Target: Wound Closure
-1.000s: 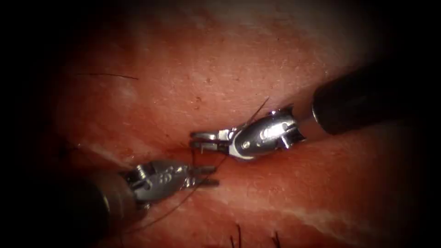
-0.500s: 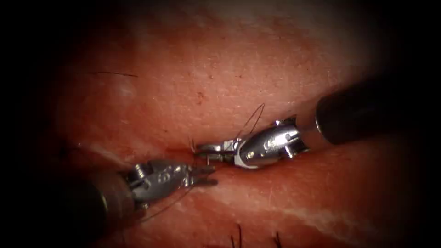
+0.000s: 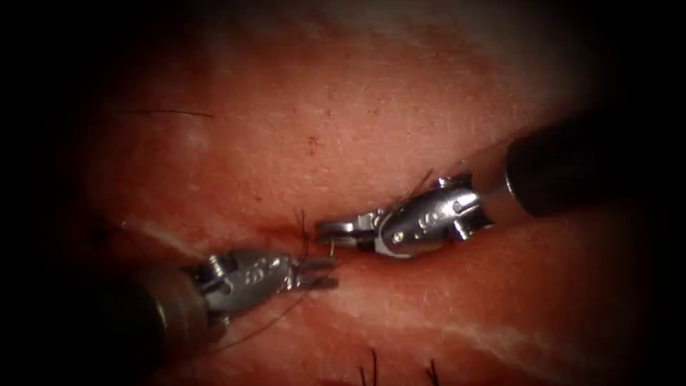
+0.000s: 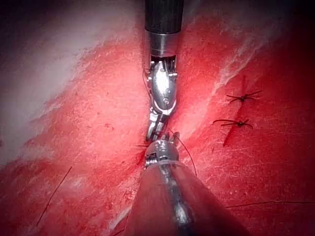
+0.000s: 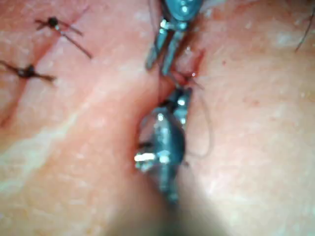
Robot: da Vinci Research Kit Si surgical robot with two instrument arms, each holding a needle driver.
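Note:
The cut [image 3: 279,232] runs across the tissue [image 3: 371,107] between the two tools. My right tool [image 3: 336,230] comes in from the right with its jaws shut on dark thread [image 3: 331,246] just right of the cut's dark spot. Two short thread ends [image 3: 301,220] stand up from the tissue there. My left tool [image 3: 319,273] lies below and left of it, its jaws a little apart and holding nothing. A thread strand [image 3: 275,323] trails down-left under it. In the right wrist view the left tool [image 5: 163,53] shows two parted jaws. I see no needle.
Two tied stitches [image 4: 241,97] [image 4: 236,123] sit on another cut beside the tools, also seen as stitches [image 5: 51,22] [image 5: 27,71]. Short thread ends [image 3: 370,366] poke up at the picture's lower edge. A loose strand [image 3: 171,113] lies at upper left. The tissue is red.
The right tool's jaws were open around the thread by the cut; they have shut and the tool has drawn back to the right. The left tool has barely moved.

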